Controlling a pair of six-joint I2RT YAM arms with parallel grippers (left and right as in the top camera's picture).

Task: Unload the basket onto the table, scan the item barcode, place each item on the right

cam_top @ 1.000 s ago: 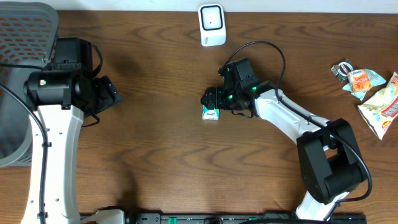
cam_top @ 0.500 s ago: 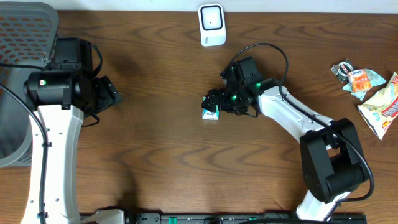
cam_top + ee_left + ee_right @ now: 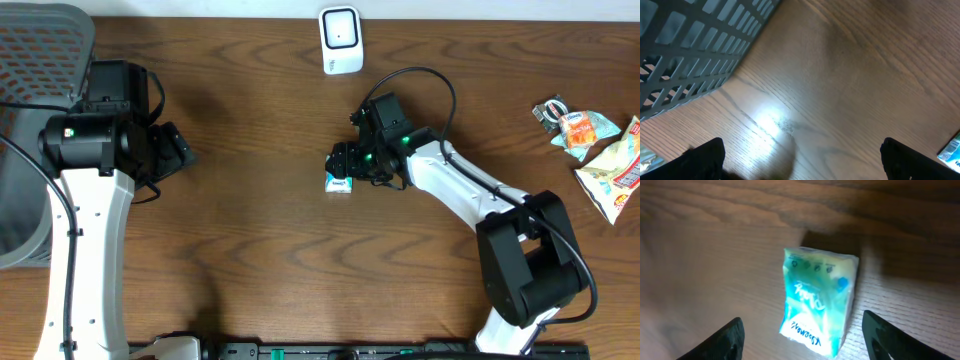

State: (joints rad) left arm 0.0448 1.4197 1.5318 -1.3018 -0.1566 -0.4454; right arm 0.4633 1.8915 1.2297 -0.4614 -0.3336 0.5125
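My right fingers (image 3: pixel 730 337) hang low over the tissue pack (image 3: pixel 820 302), one on either side of it, apart and not touching it. The pack lies flat on the wooden surface (image 3: pixel 260 230), about the middle, a little to the right. Its printed teal face is up, and I can see no barcode on that face. I judge this to be the pick-up step: the pack is bracketed but not gripped.

Next I need to come down squarely, close on the pack's two sides without skidding it along the wood, and lift it. It looks soft, so a light squeeze should do.

Over at the left, my left fingers (image 3: pixel 702 157) are spread wide with nothing between them, beside the grey mesh basket (image 3: pixel 690 50). At the right edge lie some snack packets (image 3: pixel 600 150), well apart from the pack.

Farthest off, the white barcode scanner (image 3: pixel 341 40) stands at the far edge. Once lifted, the pack must travel there, turned so its barcode faces the scanner's window.
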